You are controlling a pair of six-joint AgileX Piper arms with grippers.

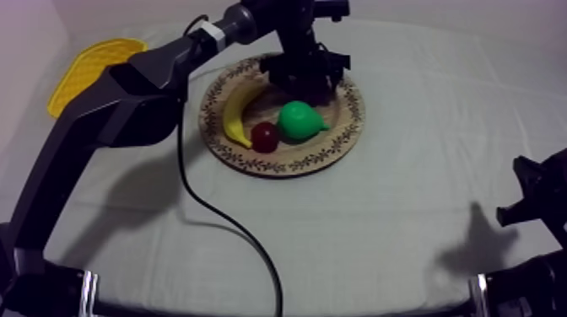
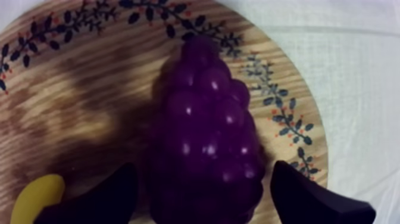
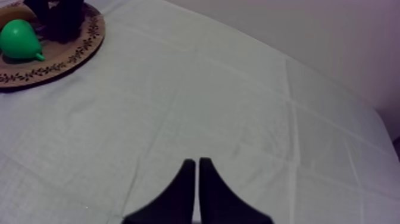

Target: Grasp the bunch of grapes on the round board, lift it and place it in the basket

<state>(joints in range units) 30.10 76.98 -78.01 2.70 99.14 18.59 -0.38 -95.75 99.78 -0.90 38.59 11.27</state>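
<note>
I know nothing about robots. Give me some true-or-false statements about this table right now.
1. The left gripper has a finger at each side of the bunch of grapes. True.
2. The grapes lie in the yellow basket. False: they lie on the wooden board.
3. The right gripper holds the pear. False: it is shut on nothing, over the cloth.
4. A banana lies beside a small red fruit. True.

**One arm extended, one parked**

The left arm (image 1: pixel 126 101) stretches from the frame's lower left to upper centre, the left end effector (image 1: pixel 305 77) pointing down with fingers (image 2: pixel 113 193) spread apart. The right arm (image 1: pixel 536 202) sits at lower right, with the right end effector (image 3: pixel 196 162) pressed into a narrow wedge.
</note>
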